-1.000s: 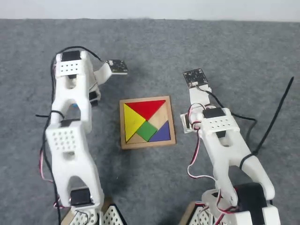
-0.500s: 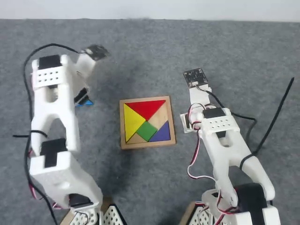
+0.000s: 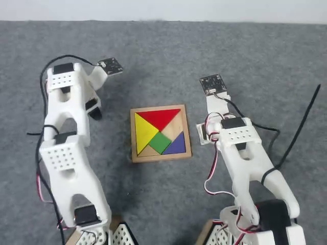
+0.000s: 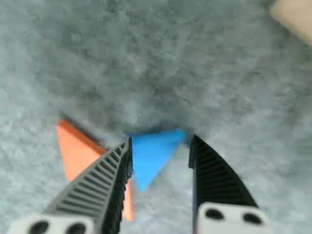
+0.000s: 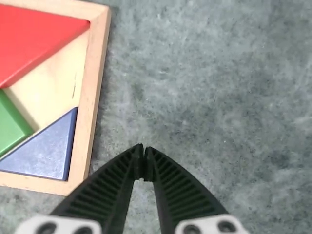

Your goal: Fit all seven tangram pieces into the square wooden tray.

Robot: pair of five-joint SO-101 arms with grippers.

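Toward the left edge of the table (image 3: 168, 56) the left gripper (image 4: 161, 141) gapes around a blue triangle (image 4: 150, 158) beside an orange piece (image 4: 74, 152); the right gripper (image 5: 144, 149), closed empty, sits beside the tray (image 5: 93, 92).

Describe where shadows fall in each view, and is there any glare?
High view: a soft shadow on the gray mat beside the left arm; no glare on the tray. Left wrist view: a dark shadow along the far edges of the blue triangle and the orange piece. Right wrist view: even light, no glare.
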